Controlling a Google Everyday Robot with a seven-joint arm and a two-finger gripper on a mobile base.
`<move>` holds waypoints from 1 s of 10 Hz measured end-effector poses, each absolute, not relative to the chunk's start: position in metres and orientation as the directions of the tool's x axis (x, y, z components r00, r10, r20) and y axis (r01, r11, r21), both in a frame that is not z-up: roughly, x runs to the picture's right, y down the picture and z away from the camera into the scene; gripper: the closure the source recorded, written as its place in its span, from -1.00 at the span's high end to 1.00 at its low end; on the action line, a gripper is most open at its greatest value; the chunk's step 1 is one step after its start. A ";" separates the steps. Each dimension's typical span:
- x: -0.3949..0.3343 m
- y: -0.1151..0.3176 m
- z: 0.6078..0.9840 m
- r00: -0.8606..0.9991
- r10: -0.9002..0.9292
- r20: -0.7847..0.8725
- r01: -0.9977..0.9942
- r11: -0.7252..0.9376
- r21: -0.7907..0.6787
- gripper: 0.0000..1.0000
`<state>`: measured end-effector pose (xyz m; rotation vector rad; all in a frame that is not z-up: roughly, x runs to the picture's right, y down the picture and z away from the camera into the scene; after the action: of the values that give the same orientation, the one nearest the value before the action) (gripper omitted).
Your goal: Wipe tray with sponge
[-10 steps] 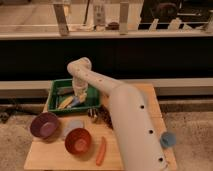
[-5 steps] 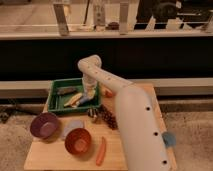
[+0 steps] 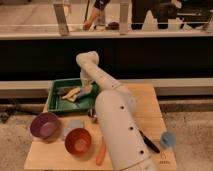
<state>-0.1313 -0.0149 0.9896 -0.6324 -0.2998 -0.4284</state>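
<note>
The green tray (image 3: 54, 104) sits at the back left of the wooden table. Yellow and grey items (image 3: 74, 93) lie inside it. My arm rises from the bottom centre, bends at the top and comes down into the tray. My gripper (image 3: 86, 88) is over the right part of the tray, next to the yellow items. A pale flat item (image 3: 73, 127) lies on the table in front of the tray, between the two bowls and apart from the gripper.
A purple bowl (image 3: 44, 125) and an orange bowl (image 3: 78, 141) stand at the front left. An orange carrot-like piece (image 3: 101, 153) lies beside the arm. A black tool (image 3: 149, 142) and a blue object (image 3: 167, 139) are at the right. A dark wall runs behind the table.
The arm's bend has swung to the right and risen a little. The gripper has moved from the middle of the tray to its right part. The pale flat item has not moved.
</note>
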 end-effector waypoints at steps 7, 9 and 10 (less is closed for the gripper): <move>-0.175 0.024 0.959 0.778 -0.397 0.486 0.613 0.646 -0.455 -0.99; -0.173 0.042 0.939 0.747 -0.437 0.500 0.654 0.619 -0.436 -0.99; -0.167 0.045 0.934 0.745 -0.444 0.498 0.658 0.615 -0.435 -0.99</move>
<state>-0.1670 0.0453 0.9344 -0.6415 -0.3612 -0.6504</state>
